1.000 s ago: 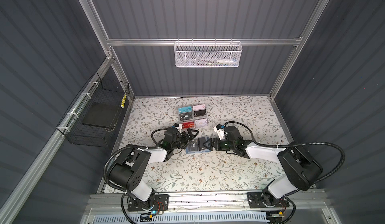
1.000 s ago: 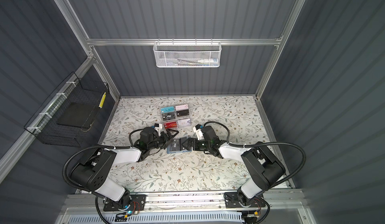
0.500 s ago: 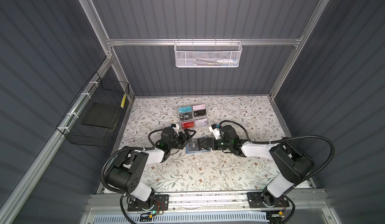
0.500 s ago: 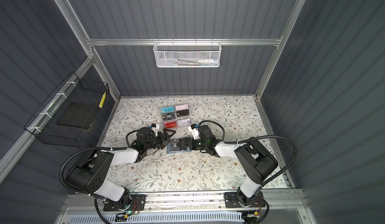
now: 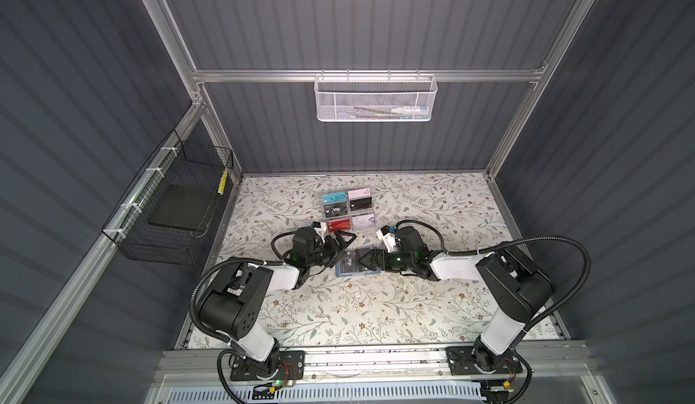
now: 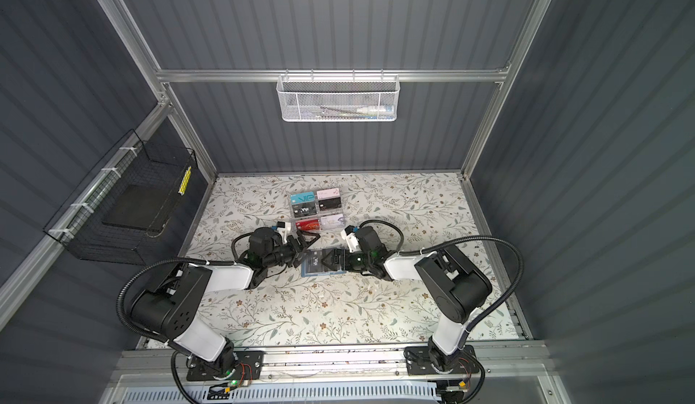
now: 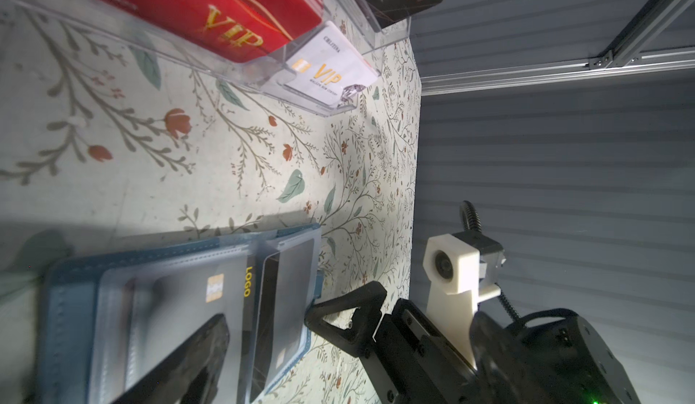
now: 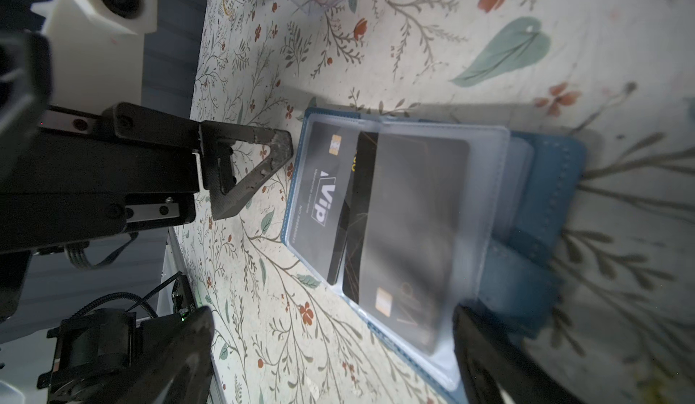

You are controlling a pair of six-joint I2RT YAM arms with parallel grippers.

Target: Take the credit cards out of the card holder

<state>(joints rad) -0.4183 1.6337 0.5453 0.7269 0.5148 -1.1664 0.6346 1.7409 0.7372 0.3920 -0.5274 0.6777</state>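
Note:
The slate-blue card holder (image 5: 349,268) (image 6: 314,265) lies open on the floral table between both arms. Its clear sleeves hold black credit cards: a "Vip" card (image 8: 323,202) and a "LOGO" card (image 7: 225,296). My left gripper (image 5: 344,247) (image 6: 305,244) stands open at the holder's left edge; one of its fingers (image 7: 188,360) hangs over a sleeve. Open too, my right gripper (image 5: 363,264) (image 8: 331,345) sits low at the holder's right end, which lies between its fingers. One finger (image 8: 489,345) is over the blue flap. Nothing is gripped.
A clear tiered rack (image 5: 348,210) (image 7: 331,108) of coloured cards stands just behind the grippers. A black wire basket (image 5: 180,202) hangs on the left wall and a white mesh basket (image 5: 374,99) on the back rail.
My right gripper has slid left, from beside the card holder to over its right end. The left gripper has hardly moved. Both stay open.

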